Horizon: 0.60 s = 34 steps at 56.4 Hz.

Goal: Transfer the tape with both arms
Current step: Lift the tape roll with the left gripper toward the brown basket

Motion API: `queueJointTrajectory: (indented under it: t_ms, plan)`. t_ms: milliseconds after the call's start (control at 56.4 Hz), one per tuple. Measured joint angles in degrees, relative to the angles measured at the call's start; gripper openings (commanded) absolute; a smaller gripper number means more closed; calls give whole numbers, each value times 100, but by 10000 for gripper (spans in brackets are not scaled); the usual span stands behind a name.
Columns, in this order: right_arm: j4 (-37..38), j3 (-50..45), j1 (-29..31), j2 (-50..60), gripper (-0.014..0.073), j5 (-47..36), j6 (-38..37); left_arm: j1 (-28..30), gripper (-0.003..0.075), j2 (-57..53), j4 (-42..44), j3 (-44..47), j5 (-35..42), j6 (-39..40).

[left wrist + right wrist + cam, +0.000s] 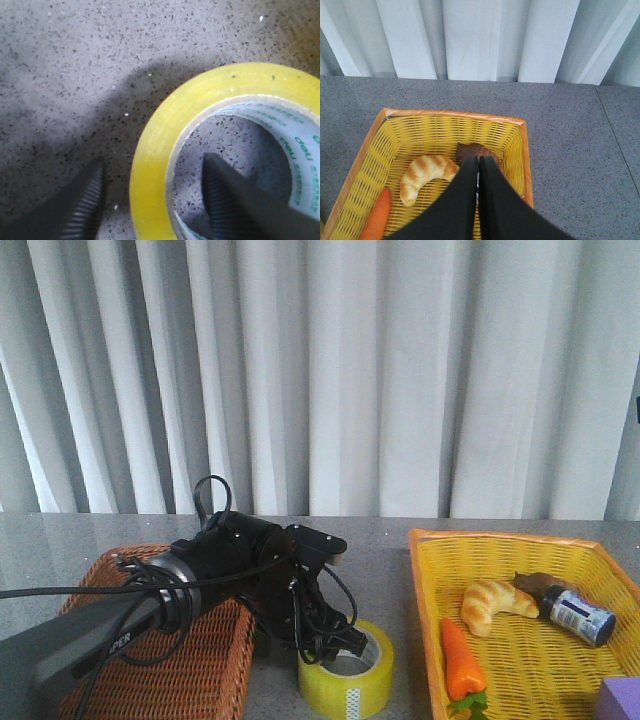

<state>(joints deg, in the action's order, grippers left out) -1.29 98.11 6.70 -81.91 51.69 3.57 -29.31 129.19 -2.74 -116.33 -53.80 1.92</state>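
Observation:
The tape (347,672) is a yellow-green roll lying flat on the grey table between the two baskets. In the left wrist view the tape (165,150) fills the right half and its white printed core shows. My left gripper (155,200) is open and straddles the roll's wall, with one finger outside it and the other inside the core. Neither finger visibly presses the wall. In the front view the left gripper (335,645) reaches down at the roll's far-left rim. My right gripper (478,161) is shut and empty, held above the yellow basket (512,145).
A brown wicker basket (190,660) stands just left of the tape, under the left arm. The yellow basket (430,570) at the right holds a croissant (492,602), a carrot (460,658), a small bottle (578,614) and a brown item (530,583). A purple block (622,700) sits at its near corner.

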Motion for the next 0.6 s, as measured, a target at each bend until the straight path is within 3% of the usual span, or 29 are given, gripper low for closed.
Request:
queueJointTrajectory:
  t_ms: [337, 603]
  plan:
    - [0, 0, 0, 0, -7, 0, 0, 0, 141, 0, -2, 0, 0, 7]
    - [0, 0, 0, 0, -7, 0, 0, 0, 87, 0, 8, 0, 6, 7]
